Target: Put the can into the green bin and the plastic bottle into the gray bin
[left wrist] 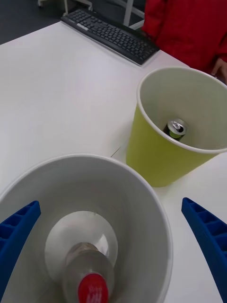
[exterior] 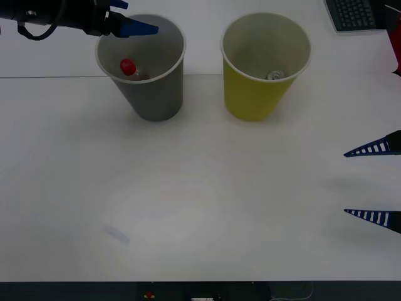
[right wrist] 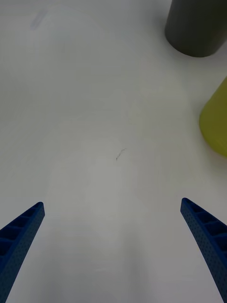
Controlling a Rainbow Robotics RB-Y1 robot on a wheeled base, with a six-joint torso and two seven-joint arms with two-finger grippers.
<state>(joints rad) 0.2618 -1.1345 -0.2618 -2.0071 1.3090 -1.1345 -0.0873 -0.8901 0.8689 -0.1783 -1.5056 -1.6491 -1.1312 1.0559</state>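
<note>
The gray bin (exterior: pixel 150 88) stands at the back left of the table with the plastic bottle (exterior: pixel 130 68) inside it, red cap up. From the left wrist view the plastic bottle (left wrist: pixel 90 277) rests on the floor of the gray bin (left wrist: pixel 142 227). My left gripper (exterior: pixel 139 26) hovers open just above the gray bin's far-left rim, its fingers (left wrist: pixel 208 236) spread wide. The green bin (exterior: pixel 263 81) stands to the right of the gray one, and the can (exterior: pixel 275 75) lies at its bottom, also the can (left wrist: pixel 176 128) inside the green bin (left wrist: pixel 156 156). My right gripper (exterior: pixel 369 183) waits open at the table's right edge.
A black keyboard (exterior: pixel 354 14) lies at the far right corner, the same keyboard (left wrist: pixel 113 35) behind the bins. A person in a red top (left wrist: pixel 189 28) sits beyond the table. The right wrist view shows the bases of the gray bin (right wrist: pixel 196 28) and the green bin (right wrist: pixel 215 123).
</note>
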